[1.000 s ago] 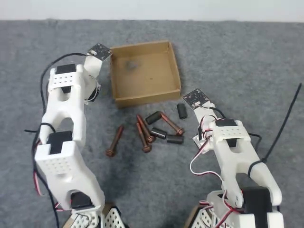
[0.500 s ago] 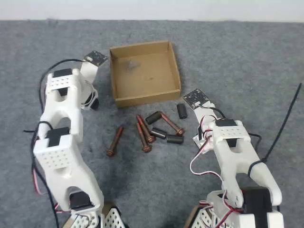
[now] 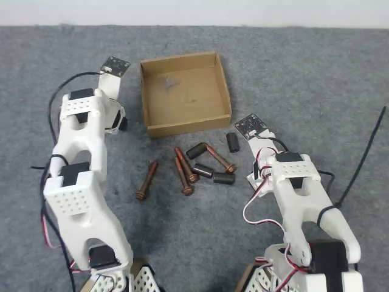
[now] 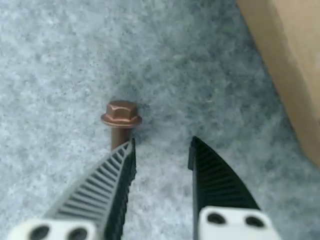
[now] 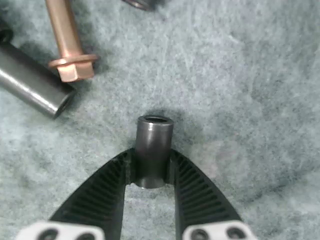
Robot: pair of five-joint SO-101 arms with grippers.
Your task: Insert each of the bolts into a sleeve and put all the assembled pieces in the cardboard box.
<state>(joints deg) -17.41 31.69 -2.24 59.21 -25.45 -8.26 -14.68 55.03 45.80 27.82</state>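
The cardboard box (image 3: 188, 125) stands at the back centre, with a faint grey piece (image 3: 170, 80) inside. Several copper bolts (image 3: 183, 176) and dark sleeves (image 3: 223, 179) lie mixed on the carpet in front of it. My left gripper (image 4: 162, 141) hangs open over bare carpet beside the box wall (image 4: 292, 65). A copper bolt (image 4: 121, 115) lies just past one fingertip, its shaft hidden behind that finger. My right gripper (image 5: 151, 152) is shut on a dark sleeve (image 5: 155, 137) whose open end points away. Another bolt (image 5: 67, 45) and sleeve (image 5: 30, 85) lie close by.
Grey carpet covers the whole table. The left arm (image 3: 82, 121) stands left of the box and the right arm (image 3: 295, 179) right of the pile. Cables hang along both arms. Open carpet lies to the right of the box.
The left arm has swung left, away from the box's corner, and now sits beside it. The right arm, the bolts and the sleeves have not moved.
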